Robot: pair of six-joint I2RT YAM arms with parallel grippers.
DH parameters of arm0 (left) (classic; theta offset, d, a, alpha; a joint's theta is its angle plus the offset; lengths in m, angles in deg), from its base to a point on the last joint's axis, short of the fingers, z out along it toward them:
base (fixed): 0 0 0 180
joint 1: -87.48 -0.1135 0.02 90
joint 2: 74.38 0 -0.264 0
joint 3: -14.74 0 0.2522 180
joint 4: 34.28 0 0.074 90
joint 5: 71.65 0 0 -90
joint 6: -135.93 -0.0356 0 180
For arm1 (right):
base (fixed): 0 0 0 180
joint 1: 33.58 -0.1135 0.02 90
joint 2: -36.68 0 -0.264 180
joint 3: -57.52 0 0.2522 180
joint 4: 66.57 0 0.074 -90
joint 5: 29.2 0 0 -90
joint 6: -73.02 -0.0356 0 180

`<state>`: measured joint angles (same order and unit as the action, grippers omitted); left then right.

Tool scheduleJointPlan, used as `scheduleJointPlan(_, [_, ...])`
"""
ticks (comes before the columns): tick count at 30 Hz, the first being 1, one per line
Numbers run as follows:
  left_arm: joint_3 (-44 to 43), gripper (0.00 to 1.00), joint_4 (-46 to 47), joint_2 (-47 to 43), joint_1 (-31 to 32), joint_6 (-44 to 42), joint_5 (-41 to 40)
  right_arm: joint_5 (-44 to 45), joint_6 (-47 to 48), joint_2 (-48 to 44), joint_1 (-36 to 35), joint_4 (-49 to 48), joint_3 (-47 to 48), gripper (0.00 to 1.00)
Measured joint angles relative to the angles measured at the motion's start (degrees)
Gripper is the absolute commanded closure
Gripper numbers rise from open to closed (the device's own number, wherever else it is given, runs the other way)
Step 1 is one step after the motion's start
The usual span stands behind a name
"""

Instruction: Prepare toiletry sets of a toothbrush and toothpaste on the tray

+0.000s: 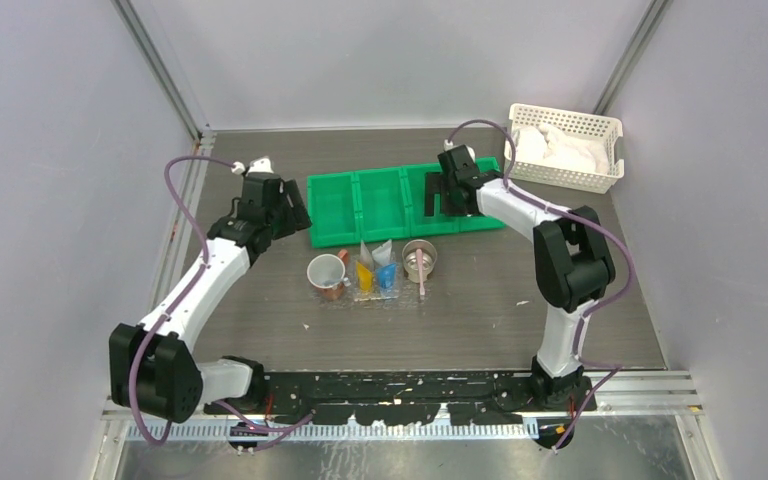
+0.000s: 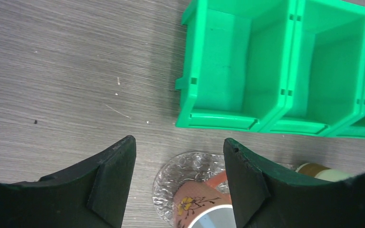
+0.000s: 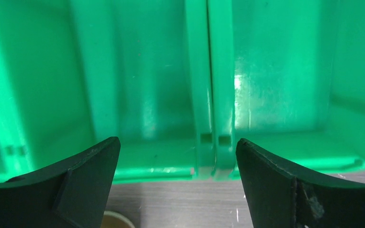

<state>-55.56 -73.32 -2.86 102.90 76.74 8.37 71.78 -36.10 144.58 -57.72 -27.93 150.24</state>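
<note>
The see-through crinkly tray [image 1: 365, 293] lies just in front of the green bin. A yellow-orange toothpaste tube [image 1: 364, 272] and a blue one [image 1: 387, 270] rest on it side by side. A pale pink toothbrush [image 1: 422, 276] sticks out of a cup [image 1: 420, 260] at the tray's right end. My left gripper [image 1: 293, 214] is open and empty, above the table left of the bin. In the left wrist view [image 2: 178, 148] the tray's rim [image 2: 185, 166] lies below it. My right gripper [image 1: 446, 198] is open and empty over the bin's right compartments [image 3: 178, 142].
The green four-compartment bin [image 1: 400, 180] stands mid-table and fills the right wrist view [image 3: 147, 71]. A brown flowered cup [image 1: 327, 273] lies on the tray's left end [image 2: 202, 206]. A white lattice basket [image 1: 565, 130] holding white cloth stands at the back right.
</note>
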Motion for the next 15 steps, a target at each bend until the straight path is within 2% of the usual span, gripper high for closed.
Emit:
scheduleJointPlan(1, [0.4, 0.32, 0.4, 0.0, -0.5, 0.0, 0.2, 0.0, 0.2, 1.0, 0.2, -0.2, 0.3, 0.04])
scheduleJointPlan(5, [2.8, 0.32, 2.7, 0.6, -2.1, 0.0, 1.1, 0.1, 1.1, 3.3, 0.8, -1.1, 0.4, 0.22])
scheduleJointPlan(9, [4.4, 0.32, 4.3, 2.0, -2.9, 0.0, 1.9, -0.2, 1.5, 5.2, 1.0, -1.7, 1.5, 0.34])
scheduleJointPlan(12, [5.9, 0.32, 5.4, 2.4, -3.3, 0.0, 2.2, -1.1, 1.5, 7.0, 1.0, -2.6, 2.5, 0.36])
scheduleJointPlan(14, [6.6, 0.32, 6.0, 2.3, -3.8, 0.0, 2.3, -1.9, 1.2, 7.9, 1.1, -2.6, 3.4, 0.46])
scheduleJointPlan(15, [7.1, 0.32, 6.4, 2.3, -4.2, 0.0, 2.4, -1.9, 1.2, 8.3, 1.1, -2.5, 3.9, 0.47])
